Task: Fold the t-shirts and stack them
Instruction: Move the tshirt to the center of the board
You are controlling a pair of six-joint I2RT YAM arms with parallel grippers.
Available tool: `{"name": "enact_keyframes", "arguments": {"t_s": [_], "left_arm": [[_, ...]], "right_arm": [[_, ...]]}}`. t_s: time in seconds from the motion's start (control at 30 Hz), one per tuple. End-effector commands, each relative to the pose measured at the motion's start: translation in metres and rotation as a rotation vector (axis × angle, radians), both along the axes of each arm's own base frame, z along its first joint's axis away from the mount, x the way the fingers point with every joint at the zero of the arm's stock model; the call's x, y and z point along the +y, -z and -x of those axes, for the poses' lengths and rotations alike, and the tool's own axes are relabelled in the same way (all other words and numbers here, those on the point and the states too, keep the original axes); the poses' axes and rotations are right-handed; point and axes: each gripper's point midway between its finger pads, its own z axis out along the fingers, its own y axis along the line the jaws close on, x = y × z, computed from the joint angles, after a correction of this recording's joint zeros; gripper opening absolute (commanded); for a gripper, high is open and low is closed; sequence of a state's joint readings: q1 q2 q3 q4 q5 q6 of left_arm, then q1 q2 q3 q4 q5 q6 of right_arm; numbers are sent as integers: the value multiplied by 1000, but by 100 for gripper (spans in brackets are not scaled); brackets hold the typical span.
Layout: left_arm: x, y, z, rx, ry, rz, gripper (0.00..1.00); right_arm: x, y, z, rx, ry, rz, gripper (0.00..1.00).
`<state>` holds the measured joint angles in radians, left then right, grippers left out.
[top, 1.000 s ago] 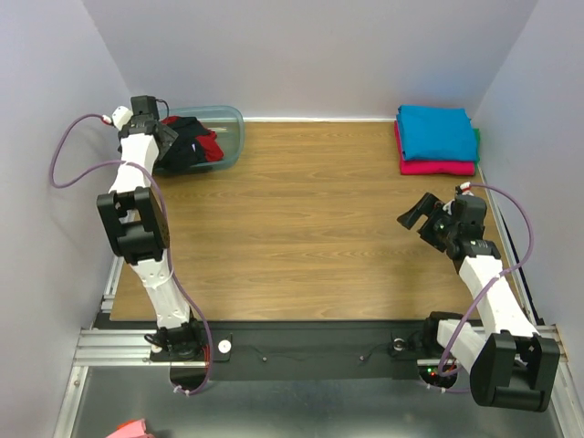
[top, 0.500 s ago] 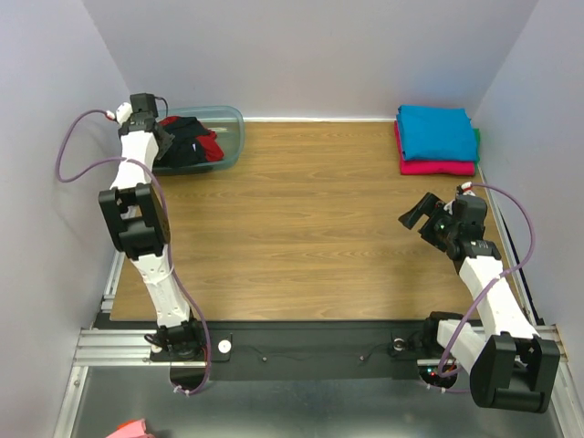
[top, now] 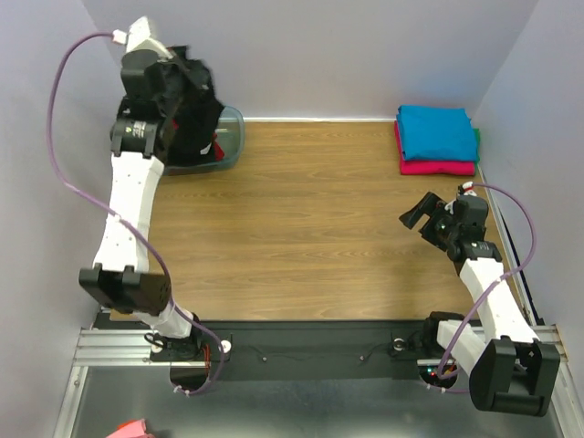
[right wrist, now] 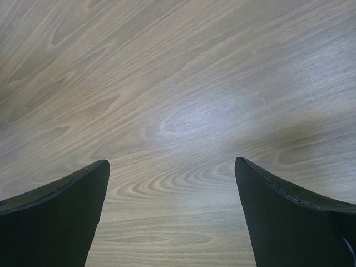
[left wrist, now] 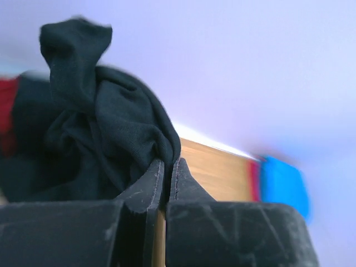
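- Wood-grain table (top: 310, 237) between pale lilac walls, with a translucent tub (top: 233, 137) at its far left corner as landmark.
- Left gripper (left wrist: 167, 167) high above the tub, jaws pinched together on a thick bunch of the black t-shirt (left wrist: 100, 128).
- Hanging from that pinch in a crumpled mass, lower end draping toward the tub's rim; cannot tell whether clear of it.
- Likely light, limp and shapeless, with no stiffness to keep a form and prone to twist and sag. Not fragile; unlikely to slip with that much cloth in the pinch.
- Better taken at a shoulder seam or hem corner for spreading flat. Present hold looks mid-body, so probably calls for a regrasp once laid down.
- Red t-shirt (top: 216, 144) inside the tub, beneath the black one; could snag and come out along with it.
- Right gripper (right wrist: 171, 161) far to the right of the tub and nearer the arm bases, jaws wide apart over bare wood, holding nothing.
- Turquoise t-shirt (top: 436, 128) folded on top of the magenta t-shirt (top: 438, 168), straight across the table from the tub at the far right corner.
- Open wood between tub and stack; only the right arm itself a possible obstacle.
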<state>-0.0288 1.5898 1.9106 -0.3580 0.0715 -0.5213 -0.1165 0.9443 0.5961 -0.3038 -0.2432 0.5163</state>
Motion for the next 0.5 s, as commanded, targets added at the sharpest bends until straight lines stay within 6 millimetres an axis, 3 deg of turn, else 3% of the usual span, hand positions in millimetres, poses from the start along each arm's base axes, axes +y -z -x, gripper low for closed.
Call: {"name": "enact_keyframes", "arguments": {"t_s": [0.0, 0.03, 0.07, 0.13, 0.17, 0.27, 0.37, 0.43, 0.47], "left_arm": [[-75, -126, 78, -373, 247, -27, 0], [-87, -139, 92, -413, 288, -19, 0], [-110, -160, 120, -477, 378, -5, 0], [-143, -186, 160, -562, 521, 13, 0], [-149, -202, 176, -610, 556, 27, 0], [-177, -225, 217, -705, 703, 67, 0], [-194, -228, 225, -712, 755, 87, 0], [-196, -219, 211, -670, 724, 105, 0], [-192, -211, 195, -640, 653, 107, 0]], "right_arm": [[-4, -31, -12, -118, 4, 28, 100], [-4, -33, -12, -123, 3, 27, 100], [-4, -32, -11, -123, 4, 25, 100], [-4, -37, -10, -140, 12, 24, 100], [-5, -39, -9, -148, 19, 26, 100], [-8, -51, -6, -194, 43, 38, 100], [-15, -70, -1, -262, 84, 61, 100], [-20, -77, 3, -280, 113, 75, 100], [-25, -80, 5, -289, 141, 92, 100]]}}
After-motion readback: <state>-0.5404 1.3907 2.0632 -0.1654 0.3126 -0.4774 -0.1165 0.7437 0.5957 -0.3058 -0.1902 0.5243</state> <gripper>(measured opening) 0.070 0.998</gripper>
